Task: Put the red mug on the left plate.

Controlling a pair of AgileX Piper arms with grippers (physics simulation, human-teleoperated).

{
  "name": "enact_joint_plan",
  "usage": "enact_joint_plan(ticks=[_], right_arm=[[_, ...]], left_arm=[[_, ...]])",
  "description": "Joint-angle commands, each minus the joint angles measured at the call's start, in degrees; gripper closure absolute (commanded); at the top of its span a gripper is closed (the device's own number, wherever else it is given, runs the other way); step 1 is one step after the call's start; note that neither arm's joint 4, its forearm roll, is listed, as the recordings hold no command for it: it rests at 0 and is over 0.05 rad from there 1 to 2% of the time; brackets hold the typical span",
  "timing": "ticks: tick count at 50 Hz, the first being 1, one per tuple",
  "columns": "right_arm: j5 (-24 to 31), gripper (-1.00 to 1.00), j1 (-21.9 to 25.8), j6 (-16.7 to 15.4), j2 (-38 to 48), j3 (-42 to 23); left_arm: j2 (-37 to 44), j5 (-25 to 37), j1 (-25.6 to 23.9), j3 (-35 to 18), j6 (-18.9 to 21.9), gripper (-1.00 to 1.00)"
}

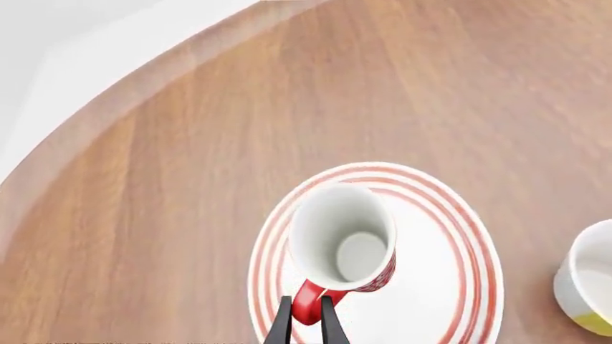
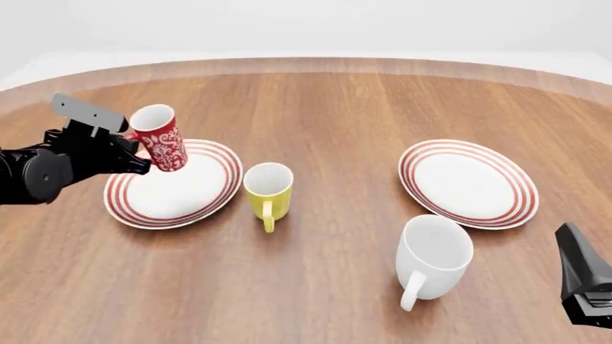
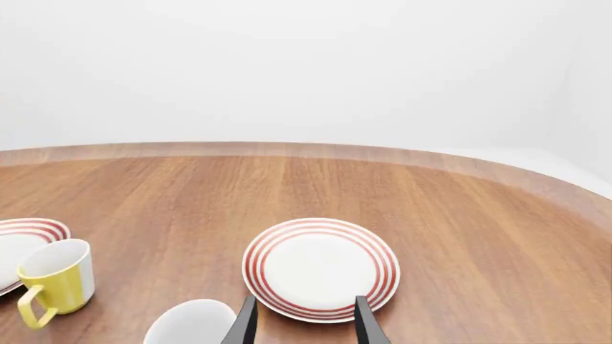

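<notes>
The red mug (image 2: 163, 145), slim with a white floral pattern, hangs tilted just above the left plate (image 2: 206, 193). My left gripper (image 2: 137, 152) is shut on its red handle. From the left wrist view the red mug (image 1: 345, 236) shows its white inside over the ringed left plate (image 1: 449, 287), and the left gripper (image 1: 306, 315) pinches the handle. Low at the front right, my right gripper (image 3: 304, 319) stands open with nothing between its fingers, far from the mug.
A yellow mug (image 2: 268, 188) stands just right of the left plate. A bigger white mug (image 2: 433, 256) sits at the front right, below a second ringed plate (image 2: 469, 183). The right arm's body (image 2: 585, 279) is at the frame's right edge.
</notes>
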Motion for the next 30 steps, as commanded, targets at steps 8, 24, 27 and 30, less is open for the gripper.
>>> enact_joint_plan(ticks=[8,24,27,30], right_arm=[[0.0,-1.0,0.1,0.0,0.0,0.1],[0.0,-1.0,0.1,0.0,0.0,0.1],[0.0,-1.0,0.1,0.0,0.0,0.1],[0.0,-1.0,0.1,0.0,0.0,0.1]], left_arm=[[5.8,-6.0,-0.1,2.5,0.3,1.0],[10.6,-9.4,0.7,3.1,-0.4,1.0],[11.3,-9.9,1.0,3.3,-0.1,1.0],[11.6,-10.4,1.0,3.7,-0.1,1.0]])
